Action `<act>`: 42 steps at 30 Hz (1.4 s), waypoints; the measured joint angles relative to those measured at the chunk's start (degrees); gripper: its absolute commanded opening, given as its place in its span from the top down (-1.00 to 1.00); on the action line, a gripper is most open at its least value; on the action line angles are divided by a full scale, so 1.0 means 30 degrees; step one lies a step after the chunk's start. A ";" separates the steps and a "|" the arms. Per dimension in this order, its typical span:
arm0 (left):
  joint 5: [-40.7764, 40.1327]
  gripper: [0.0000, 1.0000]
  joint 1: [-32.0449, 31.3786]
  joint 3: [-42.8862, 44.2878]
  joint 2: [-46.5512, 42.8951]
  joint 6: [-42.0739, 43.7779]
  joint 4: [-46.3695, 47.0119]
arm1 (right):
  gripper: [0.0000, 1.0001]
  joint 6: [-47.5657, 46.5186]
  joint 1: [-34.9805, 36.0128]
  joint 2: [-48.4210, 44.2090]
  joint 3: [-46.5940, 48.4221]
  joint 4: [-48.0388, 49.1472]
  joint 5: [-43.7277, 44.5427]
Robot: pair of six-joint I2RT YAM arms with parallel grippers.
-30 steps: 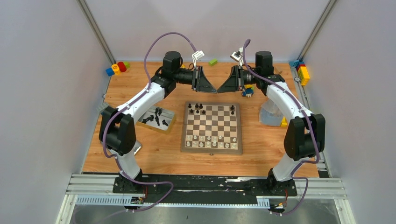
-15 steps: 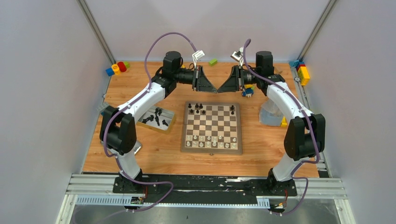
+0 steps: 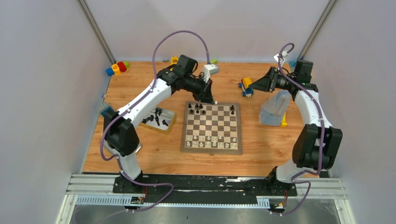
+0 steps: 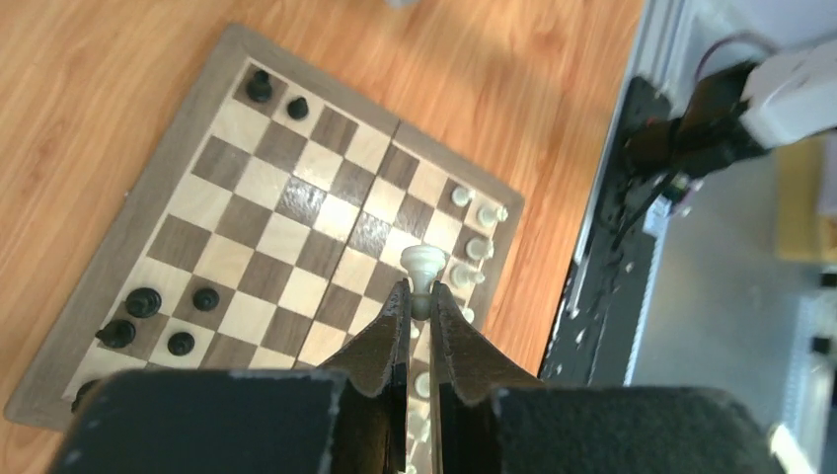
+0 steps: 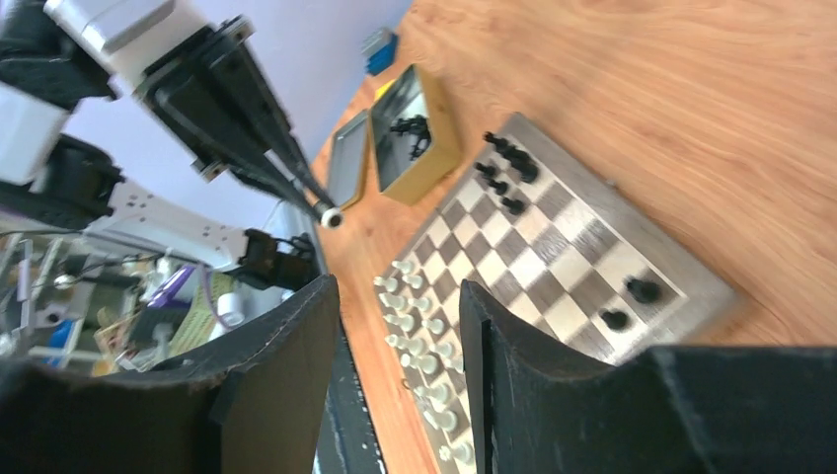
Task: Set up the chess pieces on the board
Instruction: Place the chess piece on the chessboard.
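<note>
**A pale chess piece in the left pincer, over the board**

The left pincer is clamped on the pale chess piece above the board's far edge, near the black pieces. The right pincer hangs apart and empty, far right. Gripped only by its top, the piece may tilt or slip and topple the pale rows.

No legible text, numbers or logos in any view. board border carries nothing readable; white connector on the left arm's cable too small to tell; yellow-green printed thing, lower left of right wrist view, is blurred
</note>
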 measured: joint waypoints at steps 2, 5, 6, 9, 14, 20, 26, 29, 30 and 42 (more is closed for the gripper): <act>-0.1770 1.00 -0.1195 0.1166 0.0299 0.1676 -0.2193 | 0.02 -0.0765 -0.1064 -0.1086 -0.0831 -0.0386 0.0328; -0.4248 1.00 -0.3111 0.3432 0.1530 0.3570 -0.4830 | 0.03 -0.1683 -0.1596 -0.2696 -0.1800 -0.0758 0.0729; -0.5122 1.00 -0.3730 0.4350 0.2171 0.4095 -0.5654 | 0.04 -0.1996 -0.1712 -0.3351 -0.2157 -0.0896 0.0838; -0.7380 1.00 -0.5348 0.6776 0.4306 0.5384 -0.7963 | 0.06 -0.2565 -0.2193 -0.4867 -0.2827 -0.1129 0.1071; -1.0149 1.00 -0.7235 1.0622 0.8102 0.6470 -1.1183 | 0.07 -0.3177 -0.4342 -0.6681 -0.3701 -0.1209 0.1078; -1.2335 1.00 -0.8772 1.3347 1.1300 0.7227 -1.3639 | 0.08 -0.3534 -0.6521 -0.7708 -0.4452 -0.1282 0.0918; -1.3078 1.00 -0.9573 1.3391 1.2014 0.7497 -1.4608 | 0.09 -0.3636 -0.8094 -0.8189 -0.4648 -0.1297 0.0699; -1.3078 1.00 -0.9785 1.3406 1.2109 0.7606 -1.4681 | 0.09 -0.3679 -0.8604 -0.8211 -0.4677 -0.1290 0.0554; -1.3078 1.00 -0.9828 1.3442 1.2160 0.7650 -1.4688 | 0.09 -0.3687 -0.8677 -0.8211 -0.4714 -0.1297 0.0525; -1.3384 0.95 -1.0214 1.3981 1.3041 0.8007 -1.4637 | 0.09 -0.3694 -0.8772 -0.8225 -0.5042 -0.1319 0.0146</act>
